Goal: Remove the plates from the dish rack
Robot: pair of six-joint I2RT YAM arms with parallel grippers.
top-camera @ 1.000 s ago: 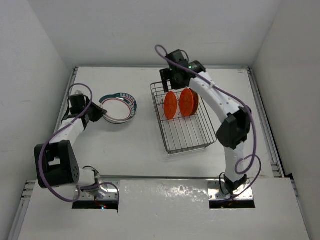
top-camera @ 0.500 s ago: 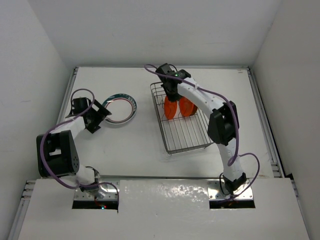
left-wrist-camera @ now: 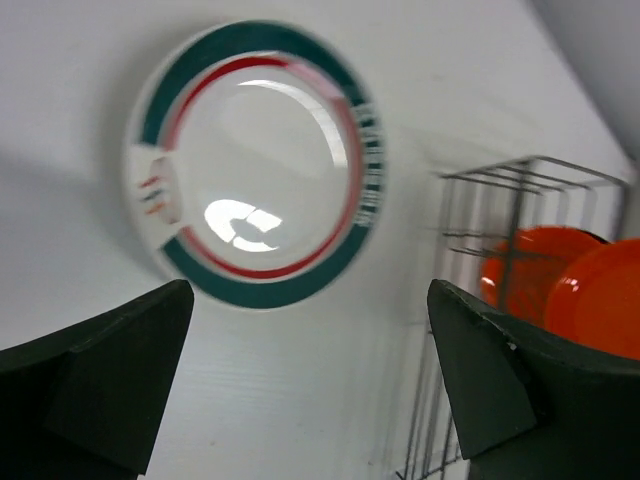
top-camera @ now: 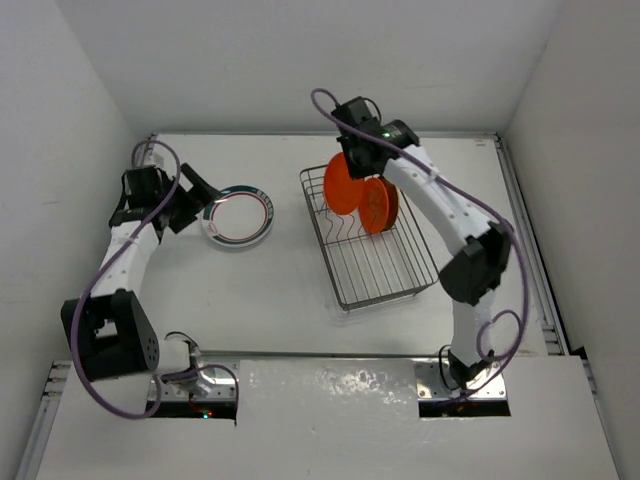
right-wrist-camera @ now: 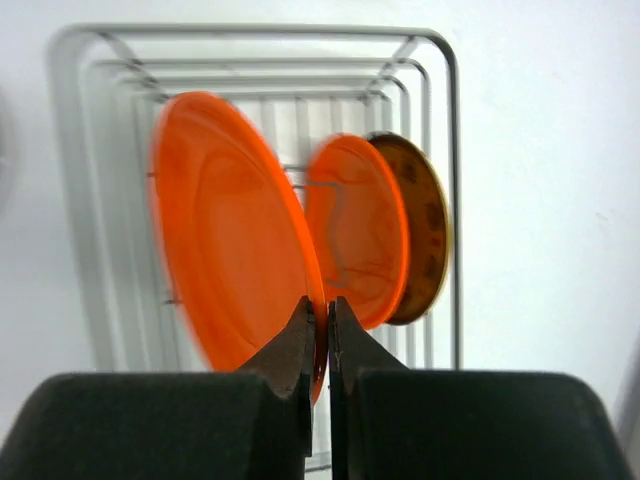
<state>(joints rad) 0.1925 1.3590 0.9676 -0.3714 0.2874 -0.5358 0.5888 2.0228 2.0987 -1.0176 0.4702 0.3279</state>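
My right gripper [right-wrist-camera: 320,310] is shut on the rim of an orange plate [right-wrist-camera: 235,240], which hangs on edge above the far end of the dish rack [top-camera: 375,262]; from above, the plate [top-camera: 343,183] hangs below the gripper [top-camera: 352,160]. A second orange plate [right-wrist-camera: 360,235] and a yellow-rimmed plate [right-wrist-camera: 428,225] stand upright in the rack [right-wrist-camera: 440,60]. A white plate with green and red rings [top-camera: 238,215] lies flat on the table, left of the rack. My left gripper [top-camera: 195,190] is open just left of it. In the left wrist view the ringed plate [left-wrist-camera: 260,160] lies beyond the open fingers [left-wrist-camera: 120,370].
The rack's wire end [left-wrist-camera: 500,210] and orange plates [left-wrist-camera: 520,265] show at the right of the left wrist view. White walls enclose the table on three sides. A raised rail [top-camera: 525,240] runs along the right edge. Purple cables loop off both arms.
My right gripper has shut on the orange plate and raised it out of the rack. My left gripper has opened, left the ringed plate flat, and drawn back toward the far left.
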